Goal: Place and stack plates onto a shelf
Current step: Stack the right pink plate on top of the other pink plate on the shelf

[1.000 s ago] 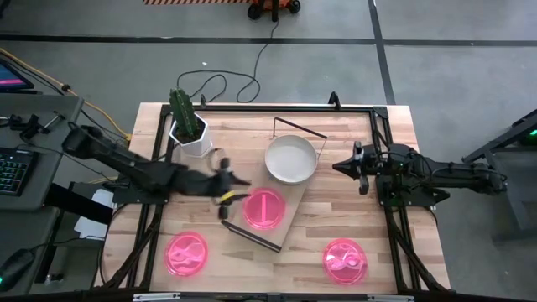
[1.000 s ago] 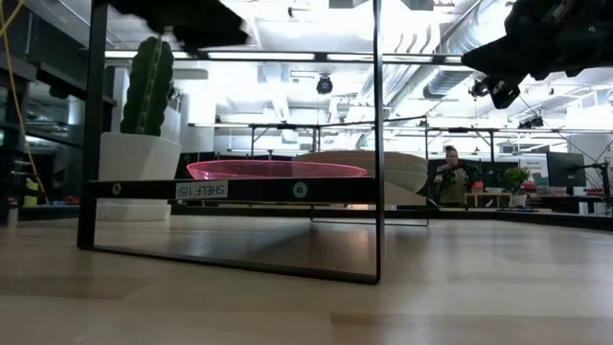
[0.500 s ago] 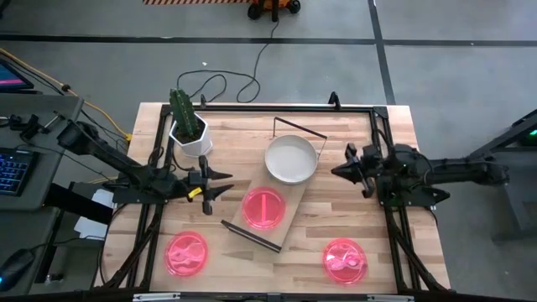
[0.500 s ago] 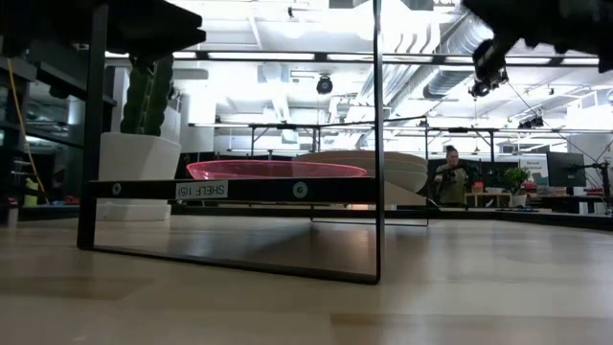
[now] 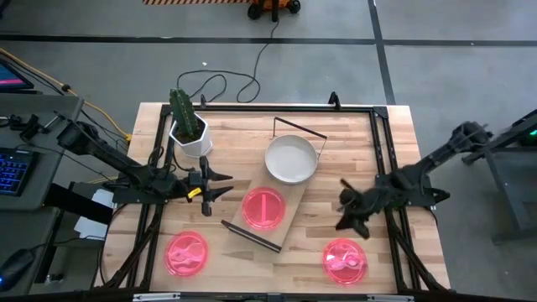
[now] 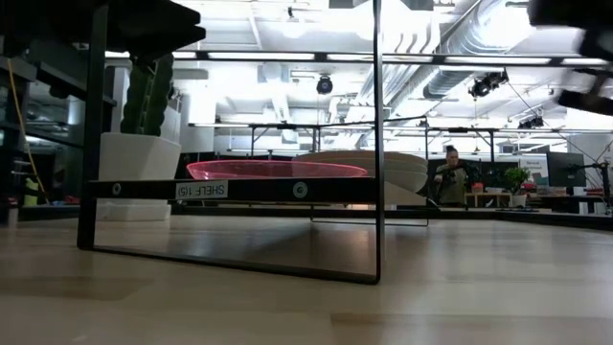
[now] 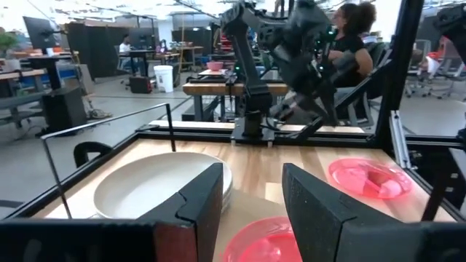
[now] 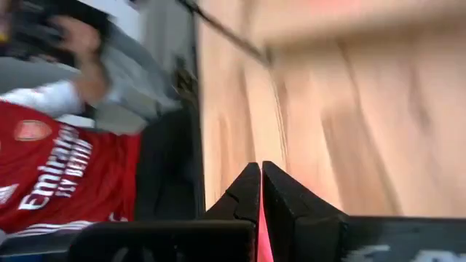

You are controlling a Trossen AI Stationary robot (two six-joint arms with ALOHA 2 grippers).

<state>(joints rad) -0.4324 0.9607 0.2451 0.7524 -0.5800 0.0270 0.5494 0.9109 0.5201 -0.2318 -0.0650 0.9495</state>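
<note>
The shelf (image 5: 289,197) is a pale board lying slantwise mid-table on black wire frames. On its far end rests a white plate stack (image 5: 291,159); on its near end lies a pink plate (image 5: 264,208). Two more pink plates lie flat on the tabletop, one near left (image 5: 186,253) and one near right (image 5: 344,260). My left gripper (image 5: 220,185) hovers open, left of the shelf; its wrist view shows the gripper (image 7: 251,196) facing the white plates (image 7: 160,182). My right gripper (image 5: 344,220) is shut and tipped down just beyond the near-right pink plate, blurred.
A white pot with a green cactus (image 5: 189,126) stands at the far left, near the left arm. A black frame (image 5: 386,168) runs along the table's edges. The low view shows the shelf's wire end (image 6: 378,144) close in front. A person in a red shirt (image 8: 51,167) is beyond the table.
My left gripper drew back from the shelf's pink plate toward the table's left edge, then stayed still. My right arm swung from beside the white plates toward the near edge and tipped down toward the near-right pink plate. No plate has moved.
</note>
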